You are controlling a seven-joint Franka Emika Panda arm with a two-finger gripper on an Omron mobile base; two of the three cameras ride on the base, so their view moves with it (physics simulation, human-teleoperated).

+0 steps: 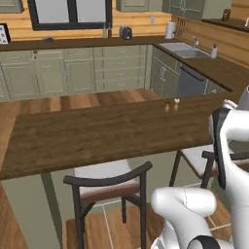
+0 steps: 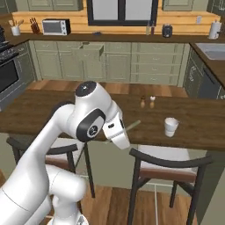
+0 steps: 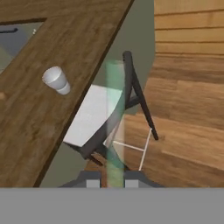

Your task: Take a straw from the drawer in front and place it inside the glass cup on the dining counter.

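Note:
My gripper is shut on a pale green translucent straw that runs up the middle of the hand view. In the right base view the straw sticks out of the hand toward the upper right, over the near edge of the dining counter. The glass cup stands upright on that dark wood top, to the right of the straw's tip and apart from it. From the hand, the cup sits up and to the left on the counter. A drawer stands pulled open in the far cabinets.
Two small shakers stand mid-counter behind the cup. Dark-framed chairs are tucked under the counter's near edge, one right below the straw. Beyond the counter lie wood floor, green cabinets and a sink.

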